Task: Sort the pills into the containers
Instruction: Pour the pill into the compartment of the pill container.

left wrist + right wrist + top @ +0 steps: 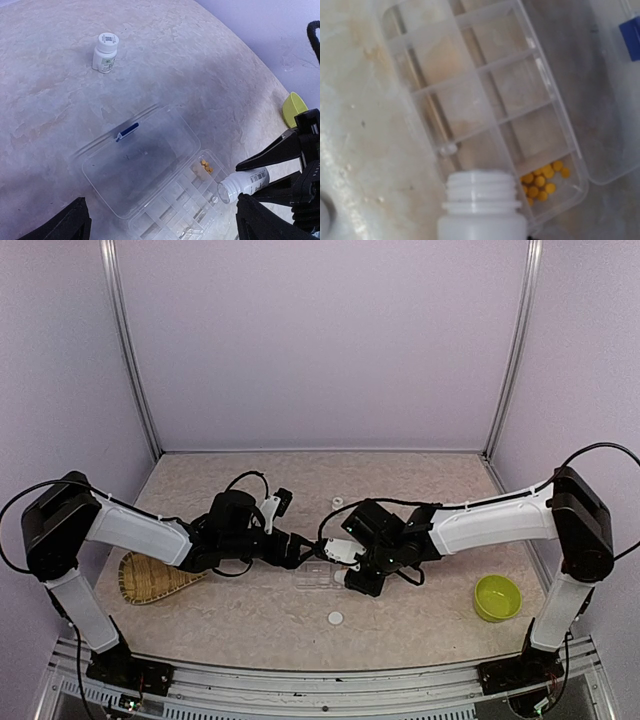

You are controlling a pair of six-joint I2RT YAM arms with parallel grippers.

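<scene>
my right gripper [350, 568] is clenched on the open white bottle [482, 200], tipped toward the clear box [445, 80]; orange-yellow pills [540, 182] sit in 1 corner compartment. left gripper [165, 227] hangs released above the lid [145, 160]. i judge sorting barely begun: the capped bottle [105, 52] waits untouched.

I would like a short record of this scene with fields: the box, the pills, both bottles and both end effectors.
box: clear, lid open and lying flat
pills: orange, all in one corner compartment by the hinge; the other compartments look empty
open bottle: uncapped, tipped on its side, mouth at the pills' compartment
capped bottle: upright, apart from the box
left end effector: open, above the box, holds nothing
right end effector: shut on the open bottle
</scene>
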